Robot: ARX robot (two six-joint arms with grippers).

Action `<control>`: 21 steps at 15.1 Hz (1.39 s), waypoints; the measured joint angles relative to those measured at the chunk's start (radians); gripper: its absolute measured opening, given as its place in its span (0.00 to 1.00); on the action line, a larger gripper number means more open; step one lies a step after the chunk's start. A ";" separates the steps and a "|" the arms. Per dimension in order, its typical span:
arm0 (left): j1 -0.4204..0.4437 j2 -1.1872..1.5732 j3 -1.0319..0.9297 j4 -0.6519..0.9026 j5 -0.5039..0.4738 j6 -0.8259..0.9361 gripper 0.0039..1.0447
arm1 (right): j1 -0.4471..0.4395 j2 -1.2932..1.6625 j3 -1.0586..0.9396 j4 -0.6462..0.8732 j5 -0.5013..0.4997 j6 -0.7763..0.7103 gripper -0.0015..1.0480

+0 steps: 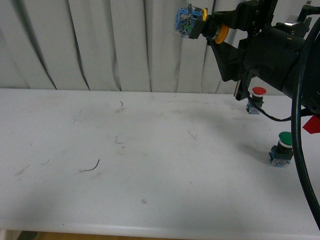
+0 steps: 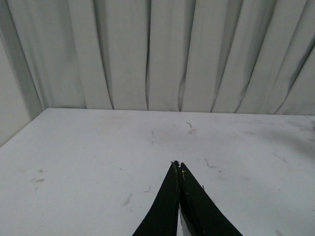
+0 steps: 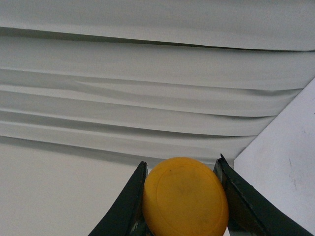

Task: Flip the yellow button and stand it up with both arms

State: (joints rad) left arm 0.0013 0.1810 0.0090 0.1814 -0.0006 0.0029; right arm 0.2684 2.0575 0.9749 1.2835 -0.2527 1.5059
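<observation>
The right pincer pinches the yellow button high above the counter. The left pincer hangs pressed together.

A: What stands at the far side?
B: A pale grey curtain in deep upright folds, right across.
A: And in front of it?
B: A white table, wide from left to right, its top scuffed with faint grey marks. A thin dark strand lies near, left of middle. A smaller curl lies far, close to the curtain.
A: Any floor?
B: Only a tan strip under the near edge.
A: The light?
B: Soft and even, with a dim shadow far right on the table.
</observation>
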 joint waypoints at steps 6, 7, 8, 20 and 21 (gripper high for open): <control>-0.001 -0.172 0.001 -0.186 0.000 -0.001 0.01 | 0.002 0.000 -0.002 -0.001 -0.006 -0.011 0.35; -0.001 -0.172 0.001 -0.185 0.000 -0.001 0.01 | 0.001 0.000 -0.005 -0.002 -0.014 -0.018 0.35; -0.001 -0.172 0.001 -0.185 0.000 -0.001 0.01 | 0.000 -0.005 -0.009 -0.003 -0.036 -0.043 0.35; -0.001 -0.172 0.001 -0.185 0.000 -0.002 0.26 | -0.381 -0.121 0.186 -0.779 0.101 -1.296 0.35; -0.001 -0.172 0.001 -0.185 0.000 -0.002 0.38 | -0.401 -0.107 0.228 -0.833 0.130 -1.336 0.35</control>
State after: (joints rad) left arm 0.0006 0.0086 0.0097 -0.0036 -0.0006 0.0006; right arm -0.1322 1.9507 1.2030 0.4503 -0.1226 0.1696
